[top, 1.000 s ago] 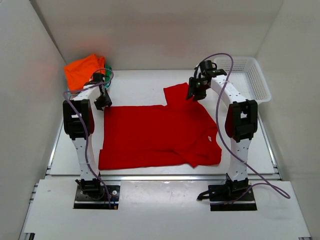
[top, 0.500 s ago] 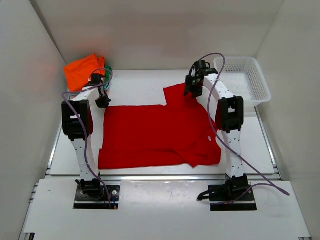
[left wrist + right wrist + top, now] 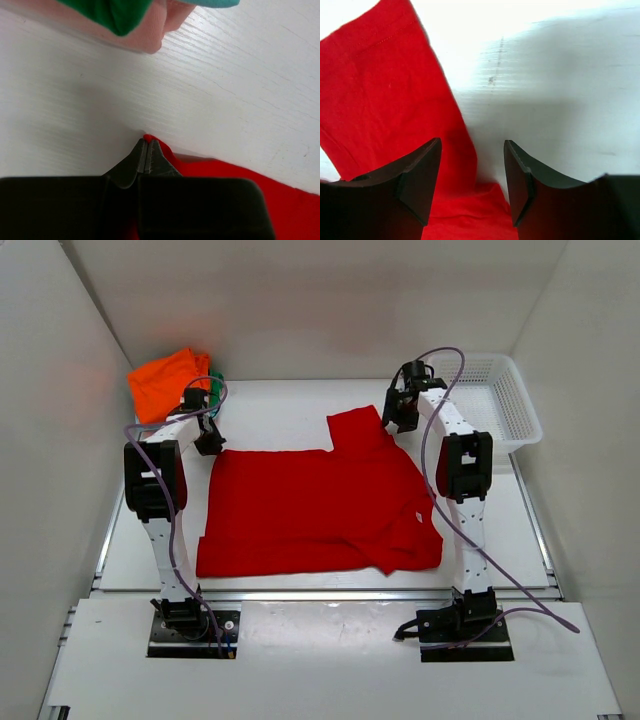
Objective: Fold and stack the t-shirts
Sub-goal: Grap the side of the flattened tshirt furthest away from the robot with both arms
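Observation:
A bright red t-shirt (image 3: 320,505) lies spread flat across the middle of the table, one sleeve (image 3: 355,430) pointing to the back. My left gripper (image 3: 209,441) is shut on the shirt's far left corner (image 3: 148,137), a tip of red cloth showing beyond the closed fingertips. My right gripper (image 3: 404,412) stands open over the sleeve's right edge (image 3: 462,150), with cloth and bare table between its fingers (image 3: 420,175). A folded stack with an orange t-shirt (image 3: 167,380) on top sits at the back left; green (image 3: 120,15) and pale pink (image 3: 150,37) folded ones show in the left wrist view.
A white mesh basket (image 3: 495,400) stands at the back right, just right of the right arm. White walls close in the table on three sides. The folded stack lies close behind the left gripper.
The left gripper has shut on the red shirt's far left corner. The right gripper has opened wider and shifted a little along the sleeve's right edge.

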`<state>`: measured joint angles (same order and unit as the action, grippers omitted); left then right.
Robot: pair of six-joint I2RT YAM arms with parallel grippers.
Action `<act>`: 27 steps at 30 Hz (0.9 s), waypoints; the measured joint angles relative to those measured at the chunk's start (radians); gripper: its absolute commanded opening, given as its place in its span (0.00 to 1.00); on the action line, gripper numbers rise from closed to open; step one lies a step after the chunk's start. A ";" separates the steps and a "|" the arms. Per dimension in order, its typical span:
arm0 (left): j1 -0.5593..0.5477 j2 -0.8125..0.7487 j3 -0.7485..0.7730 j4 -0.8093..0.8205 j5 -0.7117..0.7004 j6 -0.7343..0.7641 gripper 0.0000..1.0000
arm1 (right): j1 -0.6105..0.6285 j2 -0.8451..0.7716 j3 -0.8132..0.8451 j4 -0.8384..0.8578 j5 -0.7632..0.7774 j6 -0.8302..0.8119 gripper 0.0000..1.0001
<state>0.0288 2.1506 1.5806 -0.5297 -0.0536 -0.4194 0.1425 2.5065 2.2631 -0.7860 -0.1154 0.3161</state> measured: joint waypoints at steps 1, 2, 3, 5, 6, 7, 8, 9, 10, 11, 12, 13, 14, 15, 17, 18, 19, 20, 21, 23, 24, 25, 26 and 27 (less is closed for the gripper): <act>0.000 0.000 0.000 0.000 0.002 0.000 0.00 | -0.001 0.006 0.000 0.003 -0.008 -0.003 0.50; 0.000 0.000 0.000 0.000 0.006 0.000 0.00 | -0.002 0.012 0.000 0.007 -0.023 -0.006 0.50; 0.000 0.000 0.000 0.000 0.010 0.000 0.00 | -0.001 0.013 0.004 0.009 -0.034 -0.010 0.50; -0.001 0.000 0.000 0.000 0.012 0.000 0.00 | 0.002 0.023 0.019 0.009 -0.054 -0.014 0.49; -0.001 0.000 0.000 0.000 0.013 0.000 0.00 | 0.004 0.032 0.029 0.011 -0.064 -0.017 0.49; -0.001 0.000 0.000 0.000 0.014 0.000 0.00 | 0.006 0.039 0.039 0.010 -0.069 -0.021 0.46; -0.001 0.000 0.000 0.000 0.015 0.000 0.00 | 0.009 0.044 0.047 0.011 -0.074 -0.025 0.46; -0.001 0.000 0.000 0.000 0.016 0.000 0.00 | 0.013 0.047 0.051 0.013 -0.077 -0.027 0.46; 0.000 0.000 0.000 0.000 0.017 0.000 0.00 | 0.017 0.050 0.055 0.013 -0.079 -0.028 0.45; 0.000 0.000 0.000 0.000 0.018 0.000 0.00 | 0.022 0.053 0.060 0.014 -0.081 -0.029 0.46; 0.000 0.000 0.000 0.000 0.019 0.000 0.00 | 0.026 0.055 0.062 0.016 -0.083 -0.031 0.45; 0.000 0.000 0.000 0.000 0.019 0.000 0.00 | 0.031 0.056 0.064 0.017 -0.085 -0.032 0.45; 0.000 0.000 0.000 0.000 0.020 -0.001 0.00 | 0.035 0.059 0.068 0.017 -0.086 -0.032 0.45; 0.000 0.000 0.000 0.000 0.020 -0.002 0.00 | 0.039 0.061 0.072 0.016 -0.086 -0.032 0.44; 0.000 0.000 0.000 0.000 0.022 -0.003 0.00 | 0.045 0.071 0.088 0.014 -0.085 -0.032 0.39; 0.000 0.000 0.000 0.000 0.025 -0.004 0.00 | 0.047 0.077 0.097 0.013 -0.085 -0.034 0.35; 0.000 0.000 0.000 0.000 0.029 -0.004 0.00 | 0.047 0.085 0.108 0.012 -0.085 -0.035 0.24; 0.000 0.000 0.000 0.001 0.032 -0.005 0.00 | 0.047 0.092 0.118 0.010 -0.085 -0.038 0.11; 0.000 0.000 0.000 0.002 0.035 -0.004 0.00 | 0.047 0.100 0.126 0.009 -0.084 -0.037 0.05; 0.000 0.000 0.000 0.003 0.039 -0.005 0.00 | 0.047 0.111 0.142 0.006 -0.085 -0.031 0.00; 0.000 0.000 0.000 0.004 0.040 -0.007 0.00 | 0.047 0.112 0.143 0.005 -0.085 -0.029 0.00; 0.000 0.000 0.000 0.004 0.041 -0.008 0.00 | 0.047 0.112 0.143 0.005 -0.085 -0.028 0.00; 0.000 0.000 0.000 0.004 0.042 -0.008 0.00 | 0.047 0.112 0.143 0.006 -0.085 -0.028 0.00; 0.000 0.000 0.000 0.005 0.043 -0.008 0.00 | 0.047 0.112 0.143 0.006 -0.085 -0.030 0.00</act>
<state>0.0288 2.1506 1.5806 -0.5251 -0.0105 -0.4274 0.1894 2.6186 2.4065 -0.7795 -0.2001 0.2863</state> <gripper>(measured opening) 0.023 0.009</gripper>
